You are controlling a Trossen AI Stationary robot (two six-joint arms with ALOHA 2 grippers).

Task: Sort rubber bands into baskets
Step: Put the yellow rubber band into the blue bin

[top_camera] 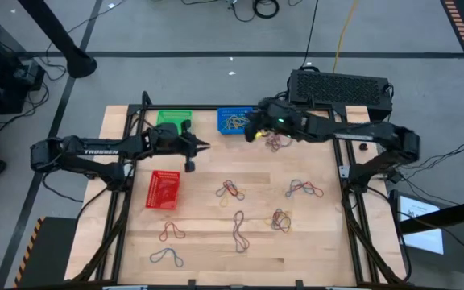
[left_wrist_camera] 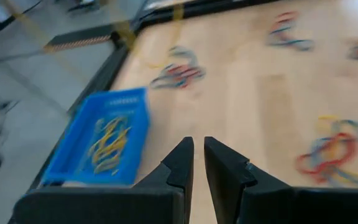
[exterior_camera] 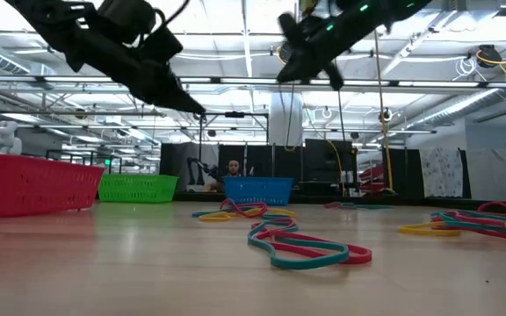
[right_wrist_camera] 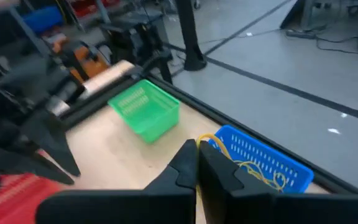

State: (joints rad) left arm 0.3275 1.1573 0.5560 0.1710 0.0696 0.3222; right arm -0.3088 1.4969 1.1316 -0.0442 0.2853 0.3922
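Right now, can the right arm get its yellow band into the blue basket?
Probably yes. The right gripper is shut on a yellow band just beside the blue basket, whose top is open; the left gripper is off to one side.

Even overhead ceiling light, soft faint shadows; both wrist views smeared by motion blur, low view's foreground soft

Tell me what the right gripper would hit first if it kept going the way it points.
Probably the blue basket: the right gripper, shut on a yellow rubber band, points toward it, with the green basket beyond. It rides high, so it might pass above.
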